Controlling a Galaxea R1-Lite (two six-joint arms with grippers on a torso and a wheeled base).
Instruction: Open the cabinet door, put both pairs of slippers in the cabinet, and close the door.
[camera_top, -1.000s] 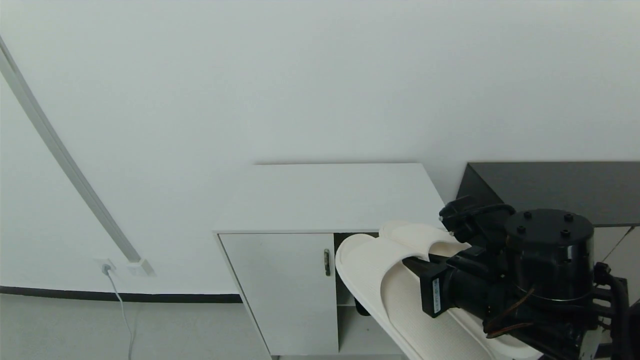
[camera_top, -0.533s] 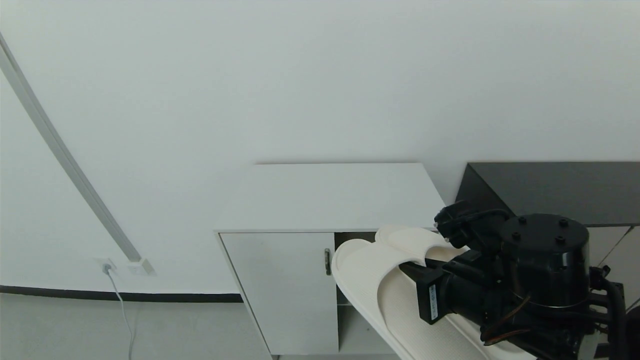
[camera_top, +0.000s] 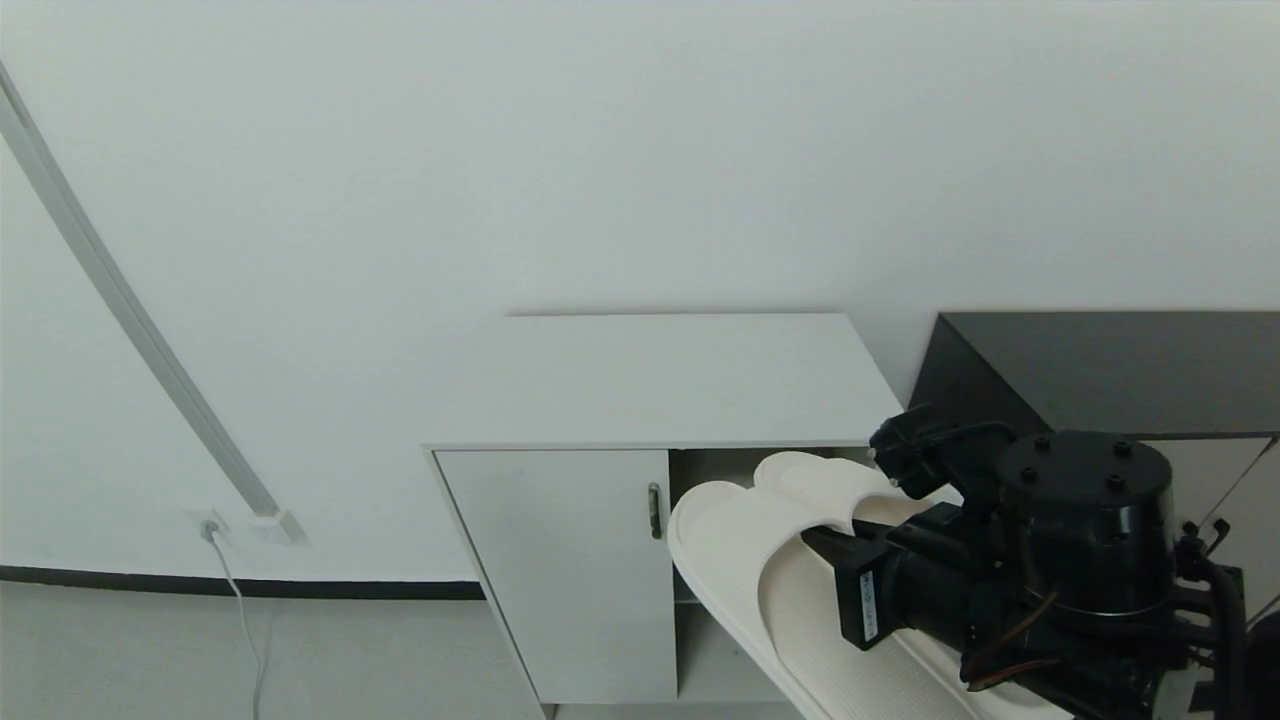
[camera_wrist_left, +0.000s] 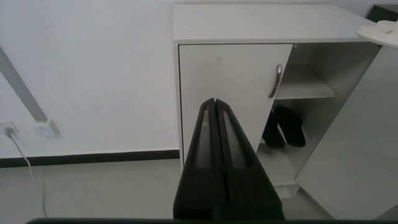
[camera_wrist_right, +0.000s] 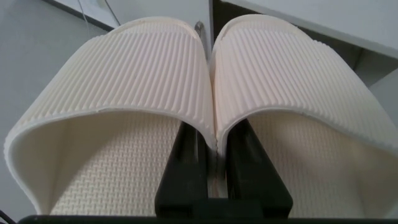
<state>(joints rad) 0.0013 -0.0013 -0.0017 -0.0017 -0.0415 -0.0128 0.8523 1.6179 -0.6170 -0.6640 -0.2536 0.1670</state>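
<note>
Right gripper (camera_wrist_right: 214, 146) clamped on the touching inner sides of the slippers (camera_wrist_right: 155, 81), pair side by side, toes and long axis pointing away from it toward the cabinet's (camera_top: 660, 380) open right half, near its top edge; left gripper (camera_wrist_left: 216, 124) closed, empty, farther off.
</note>
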